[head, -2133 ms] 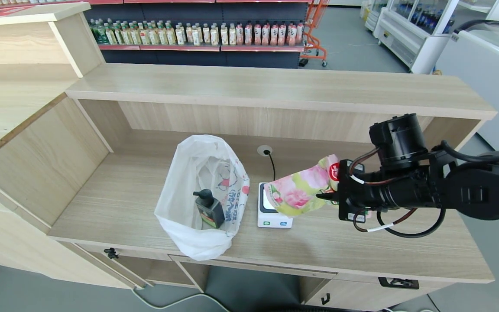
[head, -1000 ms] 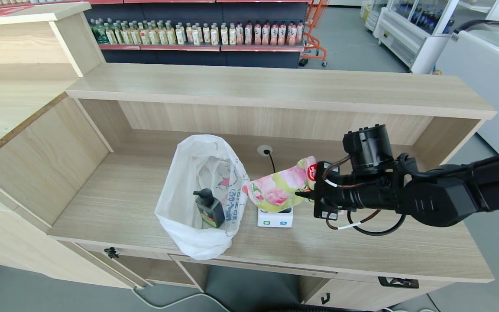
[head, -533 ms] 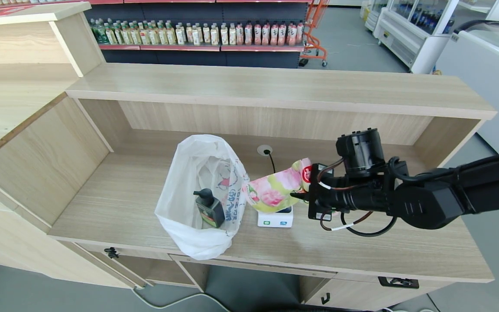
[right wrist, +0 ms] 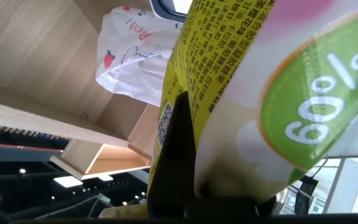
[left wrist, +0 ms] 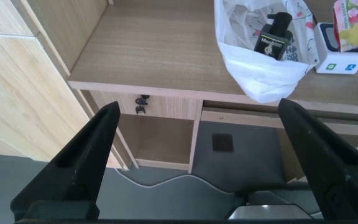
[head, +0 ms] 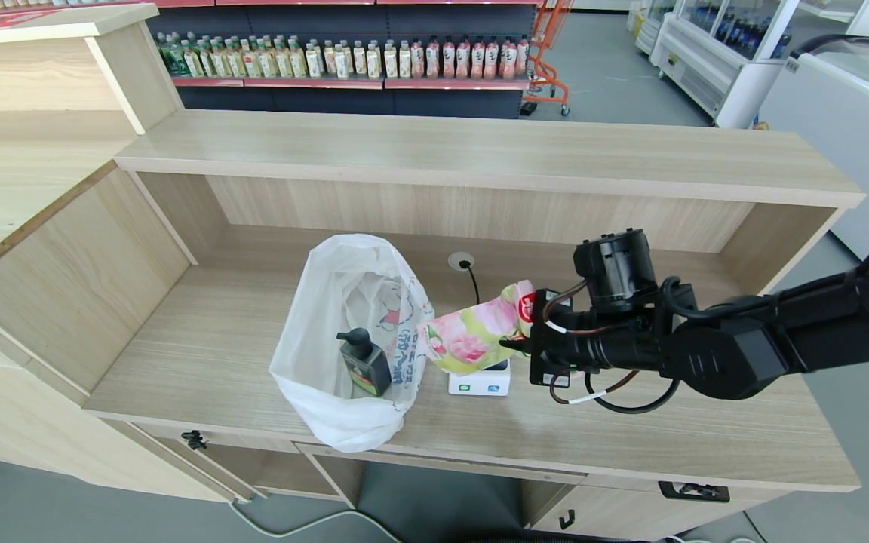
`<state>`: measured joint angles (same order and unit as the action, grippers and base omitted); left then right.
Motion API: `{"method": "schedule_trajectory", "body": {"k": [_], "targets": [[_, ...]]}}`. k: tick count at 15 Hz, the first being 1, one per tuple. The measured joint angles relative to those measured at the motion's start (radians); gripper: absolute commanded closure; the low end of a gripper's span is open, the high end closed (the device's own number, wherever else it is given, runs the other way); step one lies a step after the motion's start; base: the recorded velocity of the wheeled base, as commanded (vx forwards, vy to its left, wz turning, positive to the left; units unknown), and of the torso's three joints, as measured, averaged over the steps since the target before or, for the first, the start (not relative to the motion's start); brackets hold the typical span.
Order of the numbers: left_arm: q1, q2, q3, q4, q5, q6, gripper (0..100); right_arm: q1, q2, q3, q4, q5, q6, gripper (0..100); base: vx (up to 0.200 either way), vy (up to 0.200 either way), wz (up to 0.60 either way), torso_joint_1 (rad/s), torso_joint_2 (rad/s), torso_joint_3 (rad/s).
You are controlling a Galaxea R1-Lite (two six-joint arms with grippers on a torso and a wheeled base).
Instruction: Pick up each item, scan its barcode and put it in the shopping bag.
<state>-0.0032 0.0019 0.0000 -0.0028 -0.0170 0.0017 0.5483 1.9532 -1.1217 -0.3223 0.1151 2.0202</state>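
A pink-and-green floral pouch hangs tilted in the air, with my right gripper shut on its right end. The pouch is above a white scanner, and its free end almost touches the white shopping bag. The bag stands open on the counter with a dark pump bottle upright inside. The right wrist view shows the pouch close up against a dark finger, with the bag beyond. My left gripper is open, high in front of the counter, off the bag and bottle.
A black cable runs from the scanner to a hole in the counter. A raised wooden ledge walls the back, and a side panel closes the left. Bare counter lies right of the scanner.
My right arm has carried the pouch leftward, from the right of the scanner to over it, close to the bag's rim. The bag and bottle have not moved.
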Motion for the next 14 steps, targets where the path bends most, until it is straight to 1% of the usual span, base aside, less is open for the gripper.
{"method": "schedule_trajectory", "body": {"k": [6,9,14], "targets": [[0.0,0.0,0.0,0.0,0.0,0.0,0,-0.012,-0.028,-0.014,0.001,-0.001,0.004,100,0.0,0.0,0.0,0.0,0.0,0.0],[0.0,0.0,0.0,0.0,0.0,0.0,0,-0.027,-0.033,-0.004,0.005,0.0,0.04,100,0.0,0.0,0.0,0.0,0.0,0.0],[0.0,0.0,0.0,0.0,0.0,0.0,0,-0.057,-0.038,0.0,0.005,0.035,0.059,100,0.0,0.0,0.0,0.0,0.0,0.0]]}}
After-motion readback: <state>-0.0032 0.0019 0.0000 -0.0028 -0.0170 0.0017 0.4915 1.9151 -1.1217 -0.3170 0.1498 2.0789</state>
